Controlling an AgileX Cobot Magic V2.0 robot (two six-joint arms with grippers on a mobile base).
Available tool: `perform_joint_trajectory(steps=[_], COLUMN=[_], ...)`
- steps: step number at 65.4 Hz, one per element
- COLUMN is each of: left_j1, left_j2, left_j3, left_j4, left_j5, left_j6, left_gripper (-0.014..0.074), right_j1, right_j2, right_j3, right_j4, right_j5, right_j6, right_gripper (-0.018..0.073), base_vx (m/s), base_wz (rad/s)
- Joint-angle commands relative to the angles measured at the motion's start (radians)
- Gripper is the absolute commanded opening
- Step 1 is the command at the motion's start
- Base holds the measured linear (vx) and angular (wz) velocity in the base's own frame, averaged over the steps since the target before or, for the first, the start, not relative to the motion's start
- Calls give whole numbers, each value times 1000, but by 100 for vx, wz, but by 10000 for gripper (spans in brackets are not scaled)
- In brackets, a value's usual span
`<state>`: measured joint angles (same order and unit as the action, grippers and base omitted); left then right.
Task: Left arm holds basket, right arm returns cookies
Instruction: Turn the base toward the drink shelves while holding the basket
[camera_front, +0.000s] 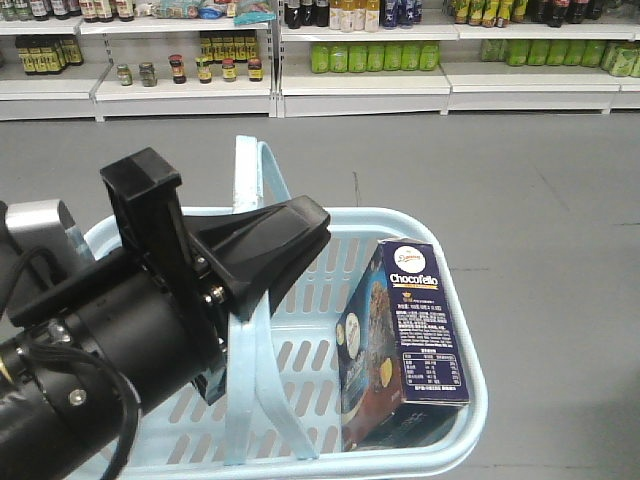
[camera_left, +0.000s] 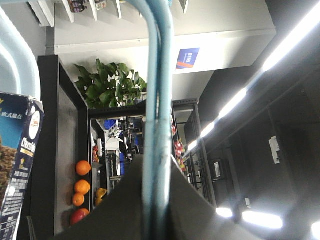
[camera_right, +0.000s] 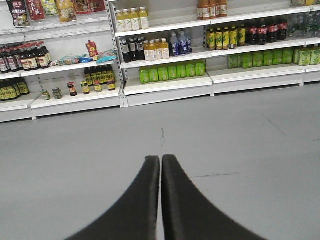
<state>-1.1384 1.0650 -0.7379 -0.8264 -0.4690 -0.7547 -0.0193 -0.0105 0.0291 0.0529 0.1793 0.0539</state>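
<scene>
The light blue basket (camera_front: 420, 222) fills the lower half of the front view. My left arm (camera_front: 90, 350) reaches in from the left, and my left gripper (camera_front: 300, 235) is shut on the basket's two flat handles (camera_front: 250, 170). In the left wrist view the handles (camera_left: 157, 75) run up between the fingers of the left gripper (camera_left: 156, 160). The cookies (camera_front: 405, 330), a dark navy "Chocofello" box, stand tilted inside the basket at its right end. Their box edge (camera_left: 20, 160) also shows at the left of the left wrist view. My right gripper (camera_right: 160, 159) is shut on nothing, above bare grey floor.
White shop shelves (camera_front: 360, 85) with bottles and jars line the far side of the grey floor (camera_front: 480, 160). The right wrist view shows the same shelves (camera_right: 165, 82) ahead. A black stand with oranges (camera_left: 80, 185) and a green plant (camera_left: 110, 85) show beyond the handles.
</scene>
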Motion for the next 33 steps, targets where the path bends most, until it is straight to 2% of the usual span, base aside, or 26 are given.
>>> perform_joint_trajectory(steps=[1, 33], left_j1=[-7, -7], left_j2=[-23, -23], left_j3=[-32, -32], left_j4=[45, 45], left_j5=[-83, -83], left_j6=[2, 2], left_gripper=[-8, -8], right_j1=[-7, -7], right_j2=[-12, -12], right_j3=[2, 2], right_j4=[-2, -2], right_j5=[-75, -75], right_j6=[-13, -13], right_gripper=[-8, -8], base_vx=[48, 49], base_wz=[-1, 4])
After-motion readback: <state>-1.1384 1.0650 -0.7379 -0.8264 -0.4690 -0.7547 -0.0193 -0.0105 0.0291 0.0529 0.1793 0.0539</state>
